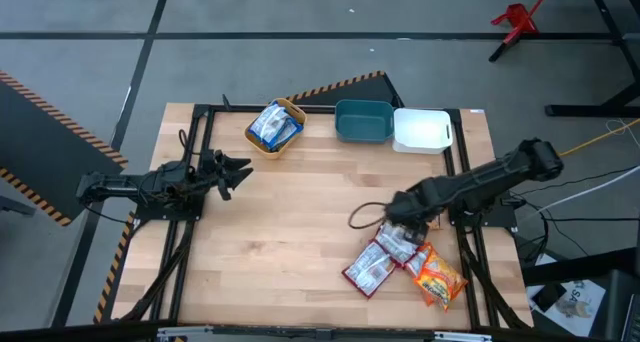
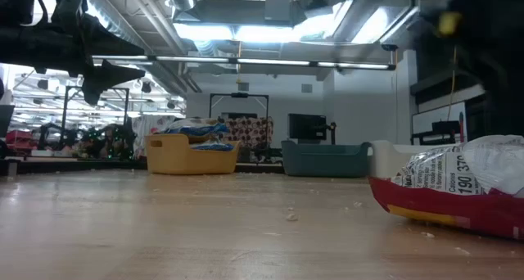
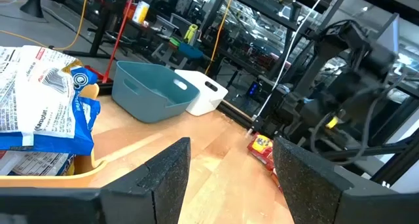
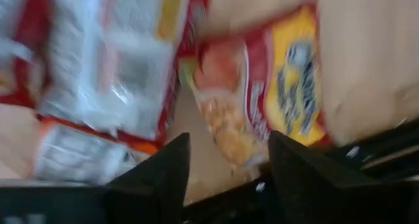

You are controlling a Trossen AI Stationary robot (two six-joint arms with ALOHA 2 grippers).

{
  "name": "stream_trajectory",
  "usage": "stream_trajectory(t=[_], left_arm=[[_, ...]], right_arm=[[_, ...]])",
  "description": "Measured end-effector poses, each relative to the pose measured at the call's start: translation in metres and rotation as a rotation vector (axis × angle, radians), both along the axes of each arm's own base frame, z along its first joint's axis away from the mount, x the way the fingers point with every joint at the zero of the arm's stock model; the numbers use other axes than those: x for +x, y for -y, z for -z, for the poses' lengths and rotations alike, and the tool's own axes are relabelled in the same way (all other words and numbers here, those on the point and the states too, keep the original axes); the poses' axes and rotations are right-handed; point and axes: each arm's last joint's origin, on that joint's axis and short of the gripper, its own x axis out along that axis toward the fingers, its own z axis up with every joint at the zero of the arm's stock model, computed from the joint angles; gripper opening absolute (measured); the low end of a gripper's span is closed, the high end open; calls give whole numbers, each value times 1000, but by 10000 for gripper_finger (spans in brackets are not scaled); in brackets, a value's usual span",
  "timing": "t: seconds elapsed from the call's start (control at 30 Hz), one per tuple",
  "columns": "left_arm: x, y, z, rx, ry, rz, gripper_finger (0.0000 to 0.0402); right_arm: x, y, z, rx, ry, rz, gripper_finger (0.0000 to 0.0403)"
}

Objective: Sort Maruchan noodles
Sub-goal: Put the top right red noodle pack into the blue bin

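Several Maruchan packets lie flat in a loose pile near the table's near right corner: dark red-and-white ones (image 1: 375,267) and an orange-yellow one (image 1: 438,275). My right gripper (image 1: 397,225) hangs open just over the pile's far end. In its wrist view its open gripper (image 4: 228,142) points down at a red-and-yellow packet (image 4: 262,86) beside a red-and-white packet (image 4: 111,60), with nothing between the fingers. Blue-and-white packets (image 1: 272,127) lie in the yellow bin (image 1: 293,110). My left gripper (image 1: 238,172) waits open above the table's left side, holding nothing.
A teal bin (image 1: 363,120) and a white bin (image 1: 422,129) stand beside the yellow bin along the far edge. A black cable loop (image 1: 362,217) hangs from the right gripper. Bare wood spreads across the middle (image 1: 300,232). Crumbs dot the tabletop (image 2: 291,217).
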Motion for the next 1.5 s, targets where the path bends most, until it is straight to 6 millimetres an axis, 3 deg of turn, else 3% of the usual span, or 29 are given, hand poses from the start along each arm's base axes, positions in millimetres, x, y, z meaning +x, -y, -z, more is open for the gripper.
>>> stream_trajectory(t=[0.2,0.33,0.73,1.03,1.23,1.37,1.5], left_arm=[[0,0,0,0,0,-4,212],[0,-1,0,-2,1,-27,212],[-1,-2,0,-1,4,-72,212],[-1,-2,0,-3,5,-89,212],[-1,-2,0,-3,5,-90,212],[-1,-2,0,-3,5,-89,212],[-1,-2,0,-4,5,-89,212]], right_arm=[[-39,-1,33,44,-69,105,291],[-47,-1,52,-10,33,118,337],[-55,12,84,-260,179,88,356],[-28,27,82,-254,388,136,356],[-21,30,68,-207,380,153,356],[-23,29,52,-186,282,258,356],[-28,27,53,-138,217,343,356]])
